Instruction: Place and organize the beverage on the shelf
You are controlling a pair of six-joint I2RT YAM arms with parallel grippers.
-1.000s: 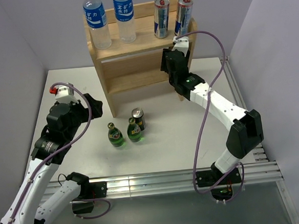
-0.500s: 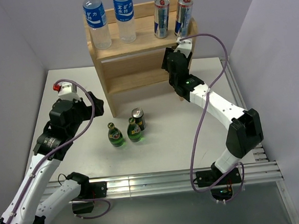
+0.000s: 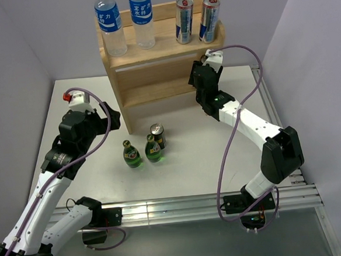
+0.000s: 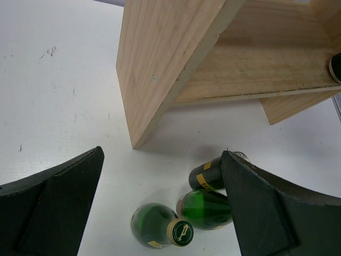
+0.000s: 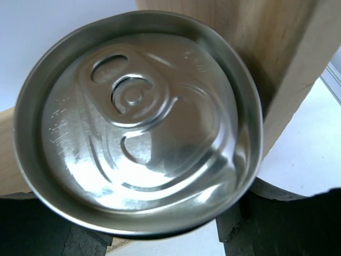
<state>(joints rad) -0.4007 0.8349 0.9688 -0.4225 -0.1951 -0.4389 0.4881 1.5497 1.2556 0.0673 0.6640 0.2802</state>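
Observation:
The light-wood shelf (image 3: 153, 47) stands at the back; its side panel and lower board (image 4: 160, 58) fill the top of the left wrist view. My right gripper (image 3: 202, 95) hangs at the right end of the lower tier, shut on a silver-topped can (image 5: 138, 122) whose lid fills the right wrist view, jaws (image 5: 165, 237) at both sides. The can is hidden under the wrist in the top view. On the table in front stand two green bottles (image 3: 131, 155) (image 3: 154, 149) and a dark can (image 3: 157, 135). My left gripper (image 3: 109, 120) is open above them (image 4: 162, 154), holding nothing.
Two water bottles (image 3: 109, 24) (image 3: 142, 18) and two cans (image 3: 184, 20) (image 3: 210, 18) stand on the shelf's top board. Grey walls close in left and right. An aluminium rail (image 3: 182, 208) runs along the near edge, with purple cables looping off both arms.
My right arm has shifted slightly right and down with the can beside the shelf's lower tier. My left arm has edged forward a little; both grips are unchanged.

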